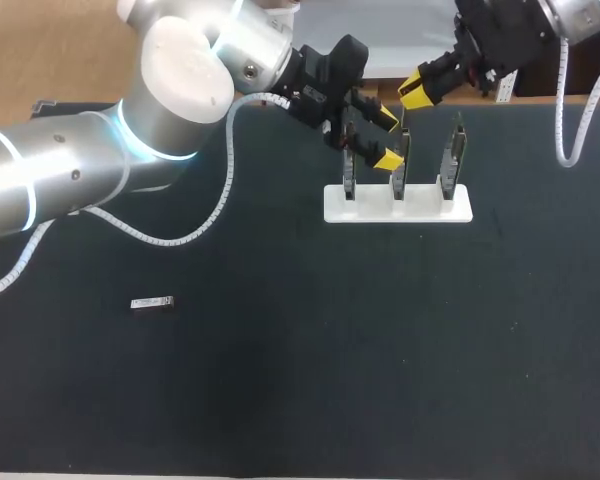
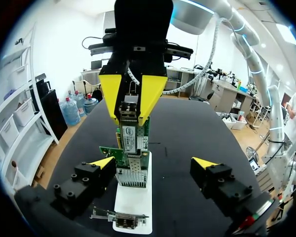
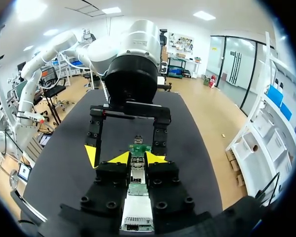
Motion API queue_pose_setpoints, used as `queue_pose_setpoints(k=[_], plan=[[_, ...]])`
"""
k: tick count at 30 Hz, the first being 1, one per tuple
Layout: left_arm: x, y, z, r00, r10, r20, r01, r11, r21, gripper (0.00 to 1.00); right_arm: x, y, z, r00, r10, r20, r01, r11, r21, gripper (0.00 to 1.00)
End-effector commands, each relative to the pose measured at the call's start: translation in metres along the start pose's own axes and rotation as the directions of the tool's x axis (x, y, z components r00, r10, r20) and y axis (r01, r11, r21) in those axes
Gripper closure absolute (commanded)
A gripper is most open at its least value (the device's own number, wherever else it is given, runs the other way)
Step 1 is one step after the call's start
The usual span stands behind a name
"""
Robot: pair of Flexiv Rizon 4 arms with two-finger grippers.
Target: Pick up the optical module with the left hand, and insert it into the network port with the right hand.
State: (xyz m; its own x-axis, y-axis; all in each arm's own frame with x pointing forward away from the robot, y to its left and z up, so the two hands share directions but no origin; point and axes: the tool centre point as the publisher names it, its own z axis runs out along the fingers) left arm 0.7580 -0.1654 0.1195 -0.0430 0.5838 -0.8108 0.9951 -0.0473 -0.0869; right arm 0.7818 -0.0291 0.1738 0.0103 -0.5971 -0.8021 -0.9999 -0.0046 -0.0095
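A white stand (image 1: 398, 204) at the back of the table holds three upright network cards. My right gripper (image 1: 412, 95) hangs over the middle card (image 1: 400, 165). In the left wrist view it (image 2: 132, 98) is shut on a small metal optical module (image 2: 129, 111), whose lower end meets the port cage on top of the green card (image 2: 132, 150). The right wrist view shows the module (image 3: 136, 165) pinched between the yellow tips of that gripper (image 3: 138, 158). My left gripper (image 1: 385, 138) stands open beside the same card, touching nothing (image 2: 153, 165).
A second small module (image 1: 151, 302) lies flat on the dark mat at the front left. The left arm's white cable (image 1: 220, 200) loops over the mat. The other two cards (image 1: 348, 170) (image 1: 455, 160) flank the middle one.
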Motion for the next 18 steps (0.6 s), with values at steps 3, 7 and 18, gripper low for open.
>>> queue_pose_setpoints(k=[3,7,18], plan=[[-0.0008,0.0022,0.0001,1.0,-0.001,-0.005,0.001,1.0,0.005,0.0,0.0006,0.004,0.0,1.0,0.002,-0.004,-0.002,1.0,0.01,1.0],[-0.0008,0.0022,0.0001,1.0,-0.001,-0.005,0.001,1.0,0.005,0.0,0.0026,0.0047,0.0008,1.0,0.003,-0.011,-0.003,1.0,0.011,1.0],[-0.0008,0.0022,0.0001,1.0,-0.001,-0.005,0.001,1.0,0.005,0.0,0.0052,0.0049,0.0021,1.0,0.014,-0.014,-0.014,1.0,0.009,1.0]])
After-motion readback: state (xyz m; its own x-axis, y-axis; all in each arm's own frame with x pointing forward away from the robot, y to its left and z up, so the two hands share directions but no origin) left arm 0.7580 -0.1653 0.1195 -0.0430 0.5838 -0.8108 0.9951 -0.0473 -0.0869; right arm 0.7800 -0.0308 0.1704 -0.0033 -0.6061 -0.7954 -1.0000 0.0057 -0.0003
